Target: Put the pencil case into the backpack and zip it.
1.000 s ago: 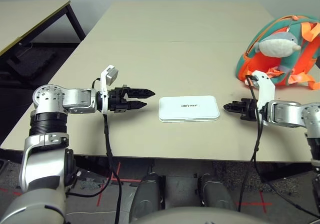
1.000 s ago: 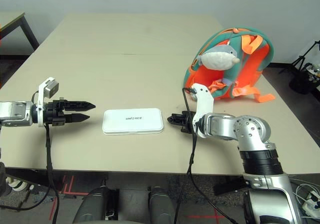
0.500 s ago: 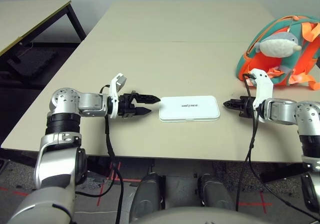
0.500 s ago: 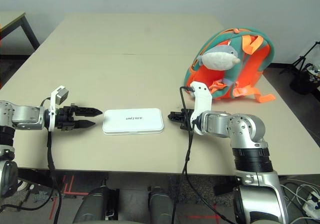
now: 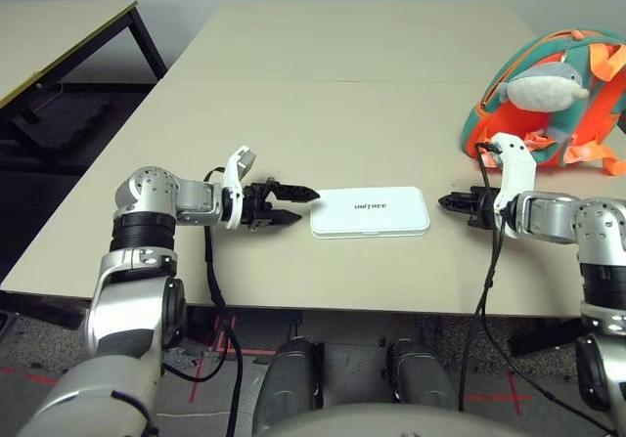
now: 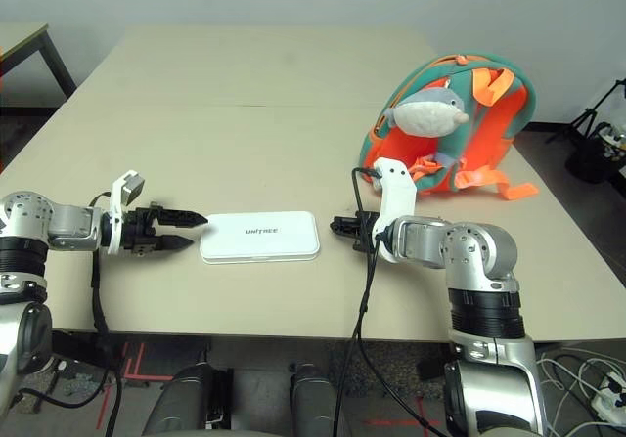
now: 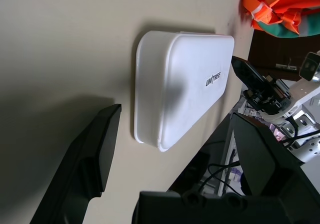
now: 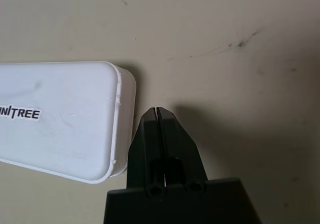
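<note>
Left gripper [image 5: 291,205], fingers spread wide and gripping nothing, pointing at the near short end of the pencil case [image 5: 370,211] and hovering just beside it without touching. Right gripper [image 5: 445,202], fingers pressed together and carrying nothing, aiming at the opposite short end, tip just beside that end, contact impossible to tell. Pencil case lying flat on the table [image 5: 323,114] between the two grippers, long axis running left to right, lettered face up. Backpack [image 6: 452,124] standing upright at the far right, well apart from the case, plush shark [image 6: 425,110] facing the robot.
</note>
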Tool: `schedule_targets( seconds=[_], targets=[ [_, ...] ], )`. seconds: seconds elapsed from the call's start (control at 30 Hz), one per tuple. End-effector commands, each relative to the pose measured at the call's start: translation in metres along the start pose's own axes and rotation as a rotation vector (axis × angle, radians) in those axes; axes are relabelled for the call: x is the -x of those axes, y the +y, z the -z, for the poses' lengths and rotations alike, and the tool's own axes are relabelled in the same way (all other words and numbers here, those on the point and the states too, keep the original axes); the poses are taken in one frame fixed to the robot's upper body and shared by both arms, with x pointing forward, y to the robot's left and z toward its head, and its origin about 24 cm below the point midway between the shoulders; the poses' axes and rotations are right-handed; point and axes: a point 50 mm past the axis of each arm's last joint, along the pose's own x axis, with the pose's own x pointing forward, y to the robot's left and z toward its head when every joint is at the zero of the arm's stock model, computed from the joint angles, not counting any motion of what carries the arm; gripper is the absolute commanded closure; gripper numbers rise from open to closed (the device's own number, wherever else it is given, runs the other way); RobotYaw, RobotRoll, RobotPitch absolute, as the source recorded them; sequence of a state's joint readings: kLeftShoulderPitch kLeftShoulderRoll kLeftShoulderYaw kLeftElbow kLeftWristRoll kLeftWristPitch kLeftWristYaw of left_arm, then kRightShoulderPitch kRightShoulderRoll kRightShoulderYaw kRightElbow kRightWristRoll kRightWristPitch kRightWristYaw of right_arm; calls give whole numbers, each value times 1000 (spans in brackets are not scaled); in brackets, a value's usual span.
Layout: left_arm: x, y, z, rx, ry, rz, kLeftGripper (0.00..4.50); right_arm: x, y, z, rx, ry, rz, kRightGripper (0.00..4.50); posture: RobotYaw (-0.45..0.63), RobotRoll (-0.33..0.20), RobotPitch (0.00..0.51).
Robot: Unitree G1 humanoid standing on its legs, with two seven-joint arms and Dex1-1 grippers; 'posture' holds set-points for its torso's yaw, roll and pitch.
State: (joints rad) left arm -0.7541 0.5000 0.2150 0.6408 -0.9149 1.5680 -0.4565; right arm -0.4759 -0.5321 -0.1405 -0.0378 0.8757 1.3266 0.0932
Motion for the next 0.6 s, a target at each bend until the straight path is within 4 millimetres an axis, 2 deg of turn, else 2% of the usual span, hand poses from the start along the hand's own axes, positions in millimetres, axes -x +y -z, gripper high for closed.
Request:
schedule_targets(
  seconds=[0.03, 0.33, 0.6],
  targets=[
    [-5, 4, 1, 13, 14, -17, 0, 1, 1, 3, 9, 12, 8, 4477, -98, 0, 61],
    [-13, 4, 1, 9, 22, 5, 0, -3, 9, 8, 29, 44, -8, 4477, -102, 0, 58],
    [-12, 3, -1, 5, 14, 12, 0, -9, 16, 9, 36, 48, -27, 4477, -98, 0, 56]
  ],
)
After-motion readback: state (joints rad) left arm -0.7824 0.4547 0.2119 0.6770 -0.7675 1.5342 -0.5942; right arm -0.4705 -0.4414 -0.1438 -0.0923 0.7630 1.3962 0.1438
